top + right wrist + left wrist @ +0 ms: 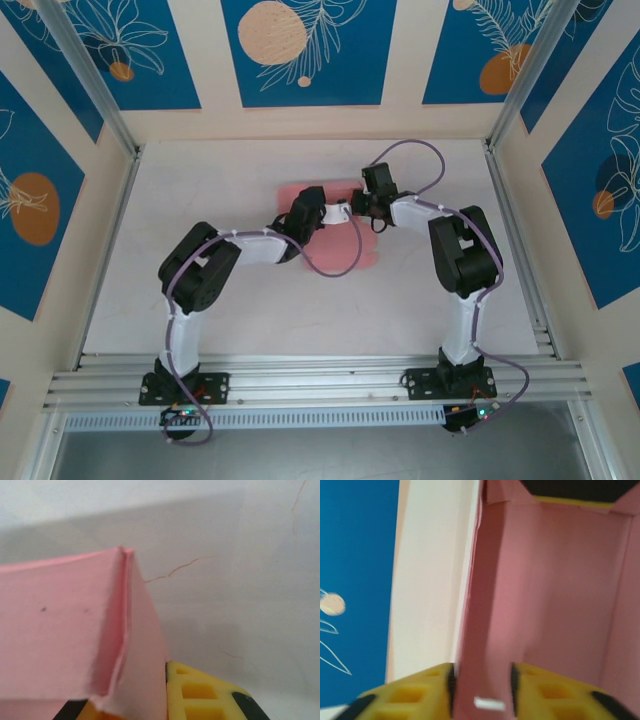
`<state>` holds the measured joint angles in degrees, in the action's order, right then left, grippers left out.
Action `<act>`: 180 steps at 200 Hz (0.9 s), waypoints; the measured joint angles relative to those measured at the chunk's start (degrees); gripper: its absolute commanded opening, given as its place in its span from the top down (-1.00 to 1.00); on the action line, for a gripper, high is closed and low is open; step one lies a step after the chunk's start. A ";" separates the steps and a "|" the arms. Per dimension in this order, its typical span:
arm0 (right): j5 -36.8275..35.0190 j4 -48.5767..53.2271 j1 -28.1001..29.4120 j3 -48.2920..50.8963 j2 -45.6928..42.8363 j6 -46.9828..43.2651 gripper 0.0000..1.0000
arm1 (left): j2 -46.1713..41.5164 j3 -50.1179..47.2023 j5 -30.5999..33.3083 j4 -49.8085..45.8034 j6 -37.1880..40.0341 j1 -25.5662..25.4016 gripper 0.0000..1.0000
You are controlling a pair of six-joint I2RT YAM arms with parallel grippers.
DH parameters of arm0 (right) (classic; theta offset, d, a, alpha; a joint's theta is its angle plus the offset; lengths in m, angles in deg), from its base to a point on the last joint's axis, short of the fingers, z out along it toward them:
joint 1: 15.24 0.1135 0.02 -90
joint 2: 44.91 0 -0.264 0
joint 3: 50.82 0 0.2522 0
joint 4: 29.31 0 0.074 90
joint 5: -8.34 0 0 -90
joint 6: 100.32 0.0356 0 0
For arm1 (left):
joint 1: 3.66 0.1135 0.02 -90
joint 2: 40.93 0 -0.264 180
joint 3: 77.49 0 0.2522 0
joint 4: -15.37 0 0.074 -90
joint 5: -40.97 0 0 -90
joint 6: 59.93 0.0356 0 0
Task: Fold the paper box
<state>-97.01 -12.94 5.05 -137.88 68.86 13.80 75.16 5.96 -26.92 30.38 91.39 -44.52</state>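
Note:
The pale pink paper box (357, 250) lies at the middle of the white table, partly hidden under both wrists. My left gripper (336, 213) meets it from the left. In the left wrist view its yellow fingers (420, 695) stand apart either side of an upright pink wall (482, 630), with the box's inside (560, 590) beyond. My right gripper (353, 207) comes in from the right. It (147, 700) is shut on a raised pink flap (75, 630), whose folded corner stands up over the table. One yellow finger (200, 692) presses against the flap's side.
The white table (208, 205) is walled by blue-and-cream patterned panels (305, 50) at the back and sides. Aluminium posts (90, 80) stand at the back corners. Purple cables (335, 265) loop over the box. A rail (320, 380) runs along the near edge.

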 measured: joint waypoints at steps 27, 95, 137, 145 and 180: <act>-0.87 0.24 0.17 1.16 -1.07 -0.20 0.95 | -5.46 -0.28 -0.59 -5.51 -7.76 -0.28 -0.47; 0.26 3.21 0.70 8.15 -9.57 -0.20 0.99 | -28.68 -1.60 -1.16 -22.36 -40.19 0.90 -1.00; 0.96 4.07 1.31 10.69 -15.17 0.04 0.99 | -30.12 2.51 -5.99 -37.53 -61.13 8.07 -0.92; 0.94 4.42 1.66 10.71 -15.78 0.26 0.99 | -29.57 2.95 -7.19 -39.74 -63.98 9.27 -0.74; 0.15 6.23 3.78 10.69 -16.48 0.59 0.99 | -27.41 3.43 -12.55 -45.55 -69.68 10.69 -0.26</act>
<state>-96.86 -6.71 8.83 -127.19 52.38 14.39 47.75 9.40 -39.46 -15.17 21.71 -33.83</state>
